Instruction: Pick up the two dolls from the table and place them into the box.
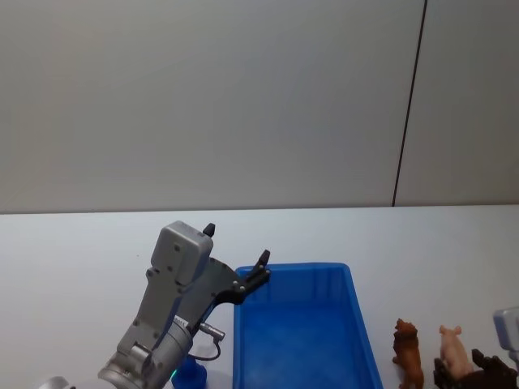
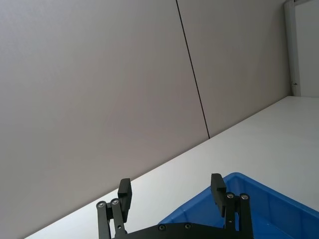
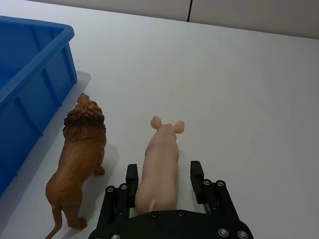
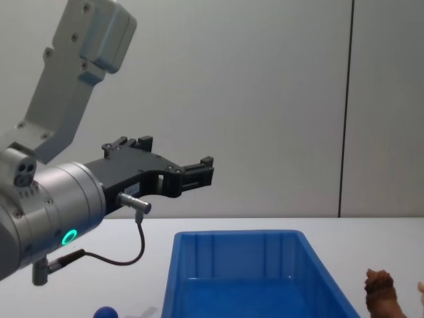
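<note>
Right pincer [image 3: 164, 175] released, jaws straddling hindquarters of pink doll [image 3: 160, 154] standing on table [image 3: 239, 99] beside lion doll [image 3: 82, 154], right of box [image 3: 30, 94]; likely light, rigid, smooth plastic, so grip flanks mid-body; left pincer [image 2: 170, 191] released, raised near box corner.

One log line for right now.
right pincer: open, straddling rear of pig on table | lion: standing beside box | left pincer: open, raised near box
</note>
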